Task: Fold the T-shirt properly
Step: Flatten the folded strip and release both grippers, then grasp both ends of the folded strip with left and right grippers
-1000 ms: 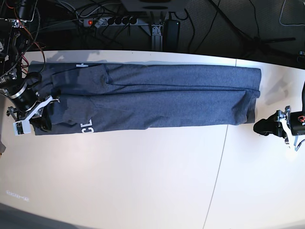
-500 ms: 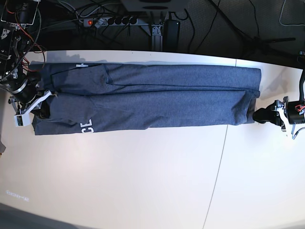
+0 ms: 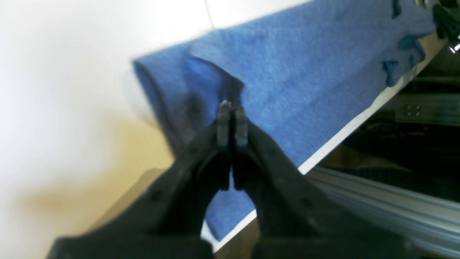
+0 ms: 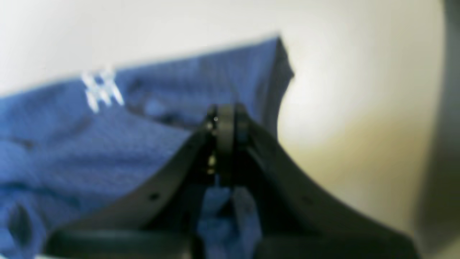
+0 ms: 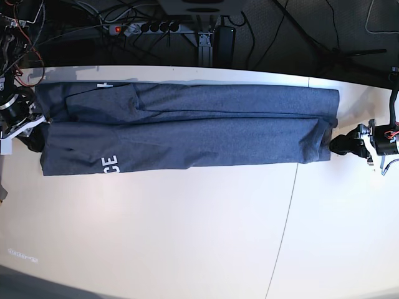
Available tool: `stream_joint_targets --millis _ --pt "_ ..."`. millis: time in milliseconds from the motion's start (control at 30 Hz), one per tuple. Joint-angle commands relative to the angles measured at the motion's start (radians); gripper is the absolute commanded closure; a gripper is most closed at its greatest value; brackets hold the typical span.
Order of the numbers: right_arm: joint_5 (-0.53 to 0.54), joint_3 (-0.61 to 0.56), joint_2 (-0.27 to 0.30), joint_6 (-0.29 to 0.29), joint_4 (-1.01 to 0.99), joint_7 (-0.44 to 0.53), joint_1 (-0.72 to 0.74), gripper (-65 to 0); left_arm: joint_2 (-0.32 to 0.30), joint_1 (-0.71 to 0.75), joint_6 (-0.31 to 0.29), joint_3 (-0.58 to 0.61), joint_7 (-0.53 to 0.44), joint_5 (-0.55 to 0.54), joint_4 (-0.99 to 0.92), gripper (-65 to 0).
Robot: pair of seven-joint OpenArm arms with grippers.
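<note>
The blue-grey T-shirt (image 5: pixel 206 134) lies folded into a long band across the back of the white table (image 5: pixel 187 237), with white lettering (image 5: pixel 111 164) near its left end. At the band's right end, my left gripper (image 5: pixel 335 144) is shut on the cloth. In the left wrist view its tips (image 3: pixel 232 108) pinch a dark fold of the T-shirt (image 3: pixel 305 72). My right gripper (image 5: pixel 37 132) is shut on the left end. The right wrist view shows its tips (image 4: pixel 224 111) closed, with T-shirt (image 4: pixel 107 144) cloth bunched between the fingers.
A power strip (image 5: pixel 146 27) and cables lie behind the table's far edge. A seam (image 5: pixel 287 212) runs down the tabletop right of centre. The table's edge (image 3: pixel 341 136) runs close to the shirt's far side.
My left gripper moved in to the shirt's right end and shut on it. My right gripper drew the left end further left and back, straightening that end of the band.
</note>
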Motion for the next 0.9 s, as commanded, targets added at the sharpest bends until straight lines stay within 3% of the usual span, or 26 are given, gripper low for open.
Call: stream_joint_targets --millis 0,233,400,467,600,833,867 --pt "0.025 0.014 0.024 0.041 0.029 0.026 0.021 0.0 -0.027 -0.018 -0.020 -0.028 -0.010 -0.020 0.012 0.0" --pt "0.058 0.014 0.024 0.041 0.090 0.007 0.029 0.0 -0.028 -0.018 -0.020 -0.138 0.009 -0.020 0.012 0.0" --pt "0.072 0.013 0.021 0.041 0.091 -0.004 0.028 -33.1 -0.028 -0.014 -0.020 -0.142 0.009 -0.020 0.012 0.0" --pt "0.092 0.013 0.022 0.041 0.092 -0.003 0.029 -38.2 -0.028 -0.012 -0.020 -0.142 0.008 -0.020 0.012 0.0" --pt "0.121 0.013 0.021 0.042 0.094 -0.003 0.029 -38.2 -0.028 0.011 -0.020 -0.142 0.001 -0.020 0.012 -2.1" --pt "0.209 -0.029 0.021 0.045 0.106 -0.020 0.028 -37.8 -0.028 0.047 -0.020 -0.142 -0.009 -0.012 0.012 -22.9" --pt "0.207 -0.052 0.021 0.045 0.106 -0.019 0.029 -35.3 -0.028 0.053 -0.020 -0.142 -0.015 -0.009 0.012 -25.2"
